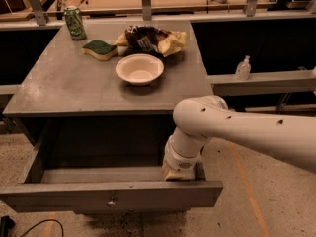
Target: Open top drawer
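Observation:
The top drawer (113, 195) of the grey cabinet stands pulled well out toward me. Its flat grey front panel carries a small metal knob (111, 200) at centre, and its inside (98, 174) looks bare. My white arm (237, 130) reaches in from the right and bends down at the wrist. The gripper (178, 174) points down into the right end of the open drawer, just behind the front panel. Its tips are hidden by the wrist and the panel. The lower drawers are hidden under the open one.
On the cabinet top (69, 85) stand a white bowl (139, 68), a green-and-yellow sponge (99, 49), a crumpled snack bag (153, 38) and a green can (75, 22). A clear bottle (242, 68) stands on a ledge at right. A black cable (34, 227) lies on the floor.

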Controlling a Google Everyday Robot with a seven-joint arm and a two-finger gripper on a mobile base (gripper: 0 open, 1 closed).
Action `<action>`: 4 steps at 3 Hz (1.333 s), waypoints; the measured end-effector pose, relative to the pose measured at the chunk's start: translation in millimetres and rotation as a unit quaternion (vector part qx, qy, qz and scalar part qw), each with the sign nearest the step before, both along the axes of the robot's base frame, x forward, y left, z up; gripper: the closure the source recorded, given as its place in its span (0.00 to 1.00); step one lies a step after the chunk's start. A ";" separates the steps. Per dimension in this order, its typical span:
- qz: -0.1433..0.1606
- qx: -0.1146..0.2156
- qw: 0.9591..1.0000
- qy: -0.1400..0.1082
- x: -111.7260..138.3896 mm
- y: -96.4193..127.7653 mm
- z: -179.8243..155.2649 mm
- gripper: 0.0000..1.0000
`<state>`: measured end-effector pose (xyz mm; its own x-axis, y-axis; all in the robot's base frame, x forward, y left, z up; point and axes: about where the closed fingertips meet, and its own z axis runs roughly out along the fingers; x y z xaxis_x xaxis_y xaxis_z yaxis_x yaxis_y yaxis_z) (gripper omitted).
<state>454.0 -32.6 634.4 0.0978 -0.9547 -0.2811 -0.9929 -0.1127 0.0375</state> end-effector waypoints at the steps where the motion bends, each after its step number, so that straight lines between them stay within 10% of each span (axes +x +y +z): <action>1: 0.004 0.005 0.999 0.052 -31.9 2.5 -4.3 1.00; 2: -0.001 0.017 0.998 0.068 -41.2 1.7 2.7 1.00; 4: -0.052 0.048 0.997 0.010 -21.5 -29.1 66.4 1.00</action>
<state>432.5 -61.7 700.8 -0.0074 -0.9277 -0.3732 -0.9986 -0.0128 0.0515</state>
